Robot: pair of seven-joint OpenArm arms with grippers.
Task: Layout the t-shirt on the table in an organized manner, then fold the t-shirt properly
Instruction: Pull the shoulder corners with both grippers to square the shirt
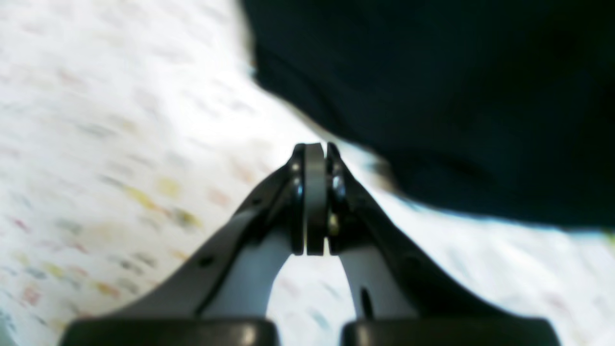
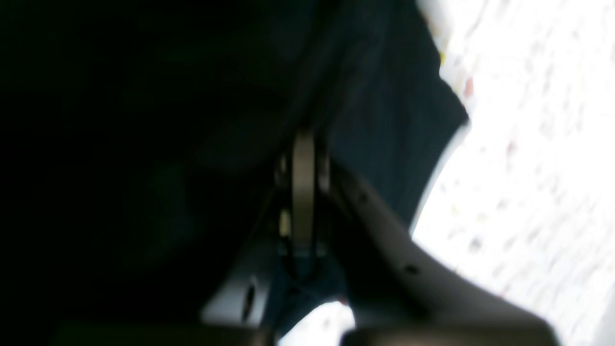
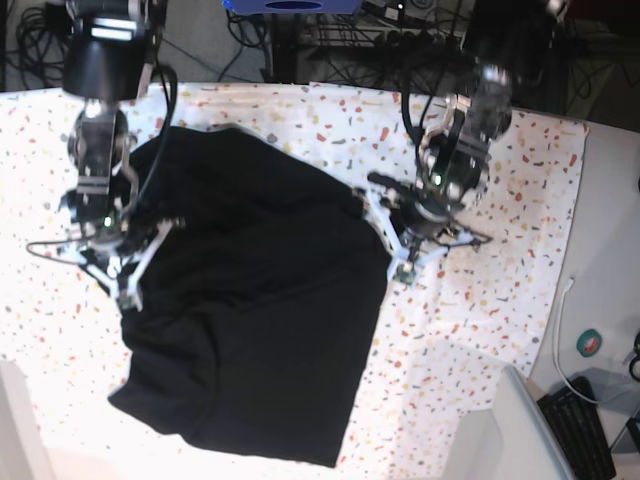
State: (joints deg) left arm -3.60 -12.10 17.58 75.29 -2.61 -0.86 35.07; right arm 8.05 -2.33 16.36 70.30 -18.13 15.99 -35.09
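1. Left hand (image 1: 315, 199) has its fingers pressed together with nothing between them; it hangs over bare worktop (image 1: 120, 144), just beside the shirt (image 1: 432, 96) edge, and the wrist view shows a strip of white between tip and fabric.
2. Right hand (image 2: 303, 192) is also pressed together, low over the shirt's other side. Dark fabric surrounds the fingers in its wrist view, but the picture is too dark and blurred to tell whether any cloth is pinched.
3. In the base view the shirt (image 3: 250, 320) lies as one rumpled dark mass across the middle of the worktop (image 3: 480, 340), roughly flat, with no sleeves or collar clearly spread. Layout looks unfinished; folding has not begun.
4. Risks from here, as I judge them:
   - If the right hand does hold cloth and lifts alone, the limp fabric may bunch and drag sideways.
   - The left hand, still shut and off the edge, could close on nothing or push the hem into a ridge.
   - Black on black hides layers, so a pinch may catch two plies at once.
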